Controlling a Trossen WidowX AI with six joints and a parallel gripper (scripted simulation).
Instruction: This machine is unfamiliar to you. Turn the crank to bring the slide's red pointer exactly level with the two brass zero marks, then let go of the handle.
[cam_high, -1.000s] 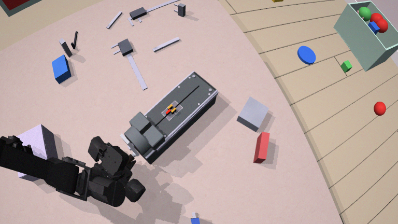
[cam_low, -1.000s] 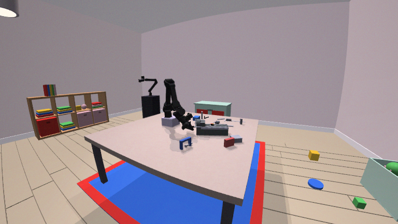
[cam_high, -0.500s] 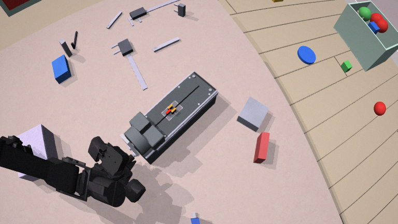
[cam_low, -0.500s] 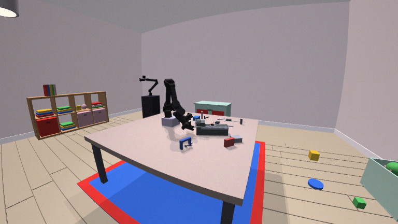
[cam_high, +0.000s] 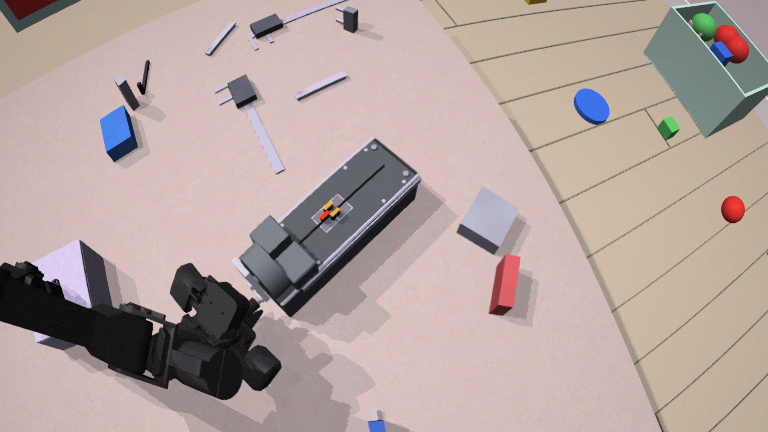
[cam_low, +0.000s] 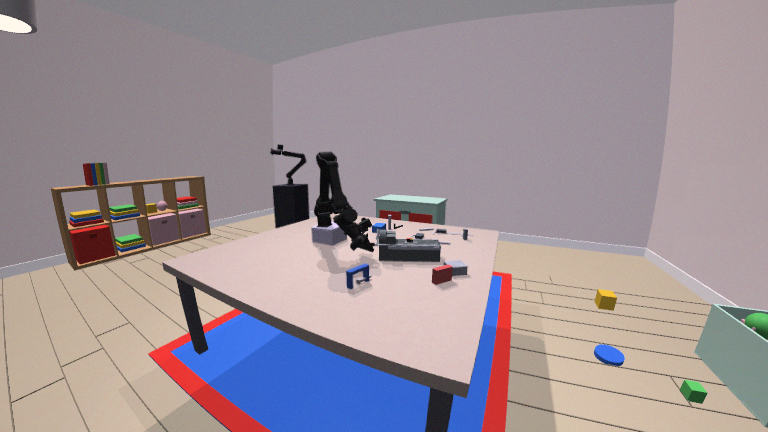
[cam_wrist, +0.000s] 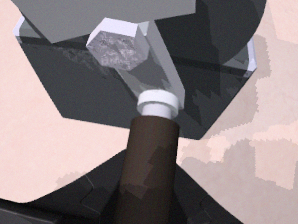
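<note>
A glossy-to-matte black robot arm (cam_high: 123, 333) (cam_low: 332, 188), made of chunky, angular segments. Seen from the side, its upper part is two slim, near-parallel black lengths joined at a rounded, knob-like elbow (cam_low: 326, 157). Seen from above, one long, broad, straight-sided link leads to a boxy black block, then a thin, open bracket-like frame. Beyond that sits a thick, rounded barrel-shaped housing with flat facets, and a short, blunt black cylinder beside it. Near the end is a flat black plate (cam_high: 217, 311) with rounded corners and a few tiny dark dots. The gripper (cam_high: 256, 311) (cam_low: 370, 248) (cam_wrist: 145, 161) is black too, its fingers broad and sloping, with fine seam lines.
</note>
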